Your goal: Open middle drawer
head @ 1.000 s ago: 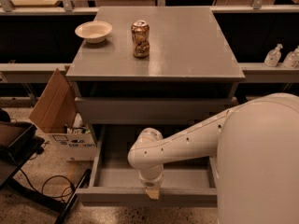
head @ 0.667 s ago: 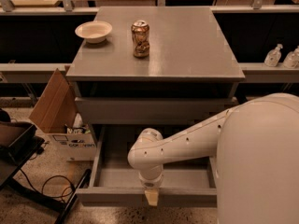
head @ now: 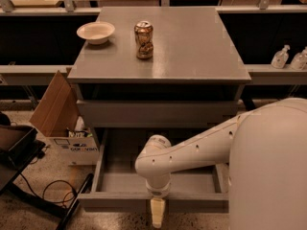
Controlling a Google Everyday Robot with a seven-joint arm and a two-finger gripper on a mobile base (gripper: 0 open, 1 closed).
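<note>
Middle drawer: stood pulled well out beneath the closed upper drawer, about as far out as a second before.
Gripper: pointed down at the middle of that drawer's front panel, with its tip past the panel's lower edge. It was slightly lower than a second before.
Grip: could not be told.
Arm: reached in from the right, over the tray.
Cabinet top: a dented can stood near a bowl, both unmoved.

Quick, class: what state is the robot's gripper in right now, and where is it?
Gripper: open or closed cannot be told; it hangs at the front edge of the pulled-out middle drawer.
</note>
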